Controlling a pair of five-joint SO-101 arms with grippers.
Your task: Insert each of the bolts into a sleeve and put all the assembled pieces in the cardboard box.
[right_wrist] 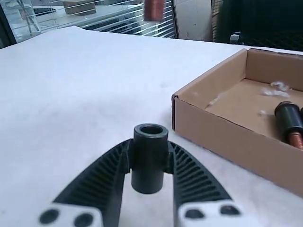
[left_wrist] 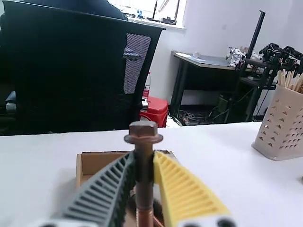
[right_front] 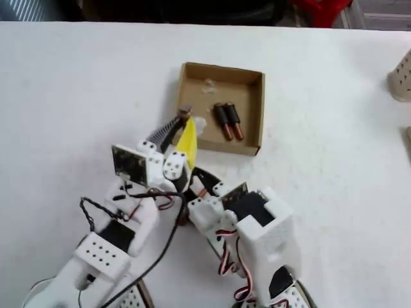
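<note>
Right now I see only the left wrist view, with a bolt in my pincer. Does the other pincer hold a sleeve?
Observer: Yes, the right pincer is shut on a black sleeve, bore pointing up.
Operator: And what is already stored?
Observer: Two assembled pieces lie side by side in the cardboard box.
Operator: And from above?
Observer: The bolt appears over the box's side wall.

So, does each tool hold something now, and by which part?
Yes. The left tool grips a bolt by its shank, below the head. The right tool grips a sleeve by its sides.
</note>
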